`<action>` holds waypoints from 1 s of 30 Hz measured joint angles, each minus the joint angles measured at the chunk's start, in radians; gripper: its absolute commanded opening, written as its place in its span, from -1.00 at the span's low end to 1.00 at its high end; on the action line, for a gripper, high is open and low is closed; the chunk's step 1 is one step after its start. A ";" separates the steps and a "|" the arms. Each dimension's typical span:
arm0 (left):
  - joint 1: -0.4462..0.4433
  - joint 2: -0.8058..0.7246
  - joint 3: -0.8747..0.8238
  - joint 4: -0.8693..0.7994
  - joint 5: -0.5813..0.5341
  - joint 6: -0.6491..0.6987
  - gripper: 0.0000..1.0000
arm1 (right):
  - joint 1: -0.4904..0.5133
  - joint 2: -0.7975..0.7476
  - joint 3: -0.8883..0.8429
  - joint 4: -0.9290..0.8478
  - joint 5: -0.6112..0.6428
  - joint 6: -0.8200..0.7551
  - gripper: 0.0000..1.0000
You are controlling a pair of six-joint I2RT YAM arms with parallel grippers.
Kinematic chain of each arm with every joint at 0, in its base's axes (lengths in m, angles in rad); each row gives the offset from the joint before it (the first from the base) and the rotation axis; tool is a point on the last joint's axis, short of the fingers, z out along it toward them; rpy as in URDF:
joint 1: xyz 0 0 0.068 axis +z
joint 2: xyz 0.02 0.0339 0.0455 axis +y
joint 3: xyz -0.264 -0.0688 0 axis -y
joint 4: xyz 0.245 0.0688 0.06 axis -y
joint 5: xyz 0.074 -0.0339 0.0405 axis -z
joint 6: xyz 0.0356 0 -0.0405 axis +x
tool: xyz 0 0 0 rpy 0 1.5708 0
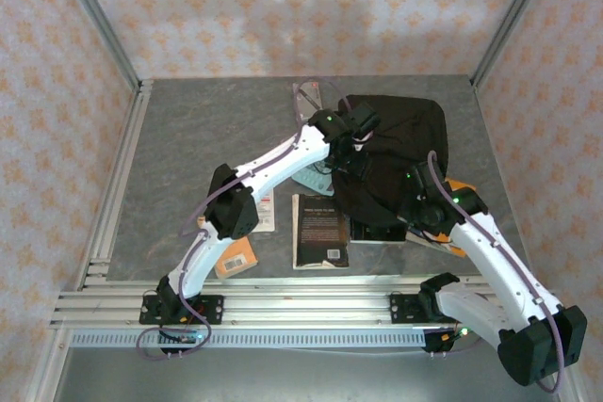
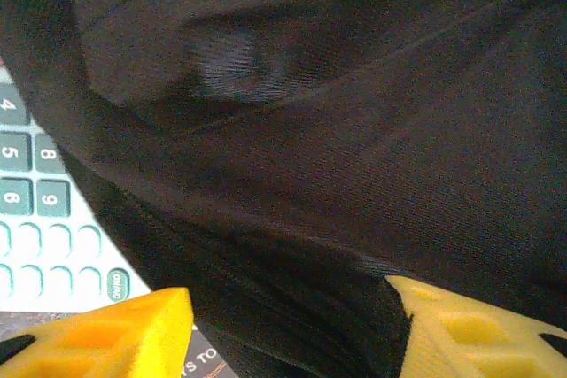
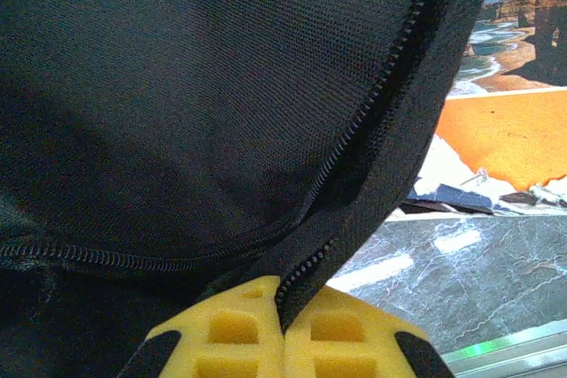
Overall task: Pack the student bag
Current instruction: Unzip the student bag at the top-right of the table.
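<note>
Soft, limp bag (image 1: 400,138), judged light and prone to sag. Right gripper (image 3: 283,298) is pinched together on its zip edge (image 3: 354,143), the soundest hold. Left gripper (image 2: 288,303) stands apart, holding nothing.

I can see a black-covered book (image 1: 320,231) lying flat on the grey counter (image 1: 188,138), an orange book (image 1: 236,257) left of it, and a pale calculator (image 2: 44,236) with numbered keys.
</note>
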 measured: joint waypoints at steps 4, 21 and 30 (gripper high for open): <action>0.023 0.007 -0.002 0.000 0.022 -0.019 0.17 | 0.000 0.000 -0.005 0.002 0.006 0.015 -1.00; 0.038 0.029 0.022 0.012 0.054 -0.076 -1.00 | 0.000 0.021 -0.034 0.015 0.019 0.059 -1.00; 0.042 -0.317 -0.198 0.164 0.045 -0.137 -1.00 | 0.000 0.077 -0.026 0.056 0.038 0.069 -1.00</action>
